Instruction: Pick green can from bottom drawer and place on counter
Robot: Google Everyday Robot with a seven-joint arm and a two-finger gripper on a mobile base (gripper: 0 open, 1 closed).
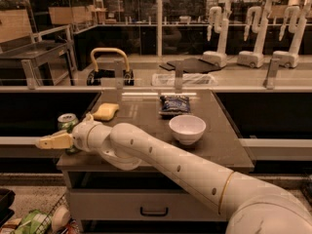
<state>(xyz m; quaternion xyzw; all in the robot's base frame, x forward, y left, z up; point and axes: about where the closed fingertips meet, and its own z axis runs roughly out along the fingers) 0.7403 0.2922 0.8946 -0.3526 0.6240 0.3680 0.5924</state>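
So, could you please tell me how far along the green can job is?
Done, apparently: the green can stands upright at the left front corner of the counter. In hand: the gripper sits just in front of it, hold unclear. Left: releasing if needed and pulling the arm away.

Dim, warm light. A bright streak shines on the desk point(139, 112); the pincer point(49, 142) at its left edge glows yellow.

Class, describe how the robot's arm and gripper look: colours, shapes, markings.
The arm is smooth, cream-white, rounded tubing with small dark dots and a thin gold ring. The pale yellow, tapered gripper is at the left edge of the grey-brown counter.
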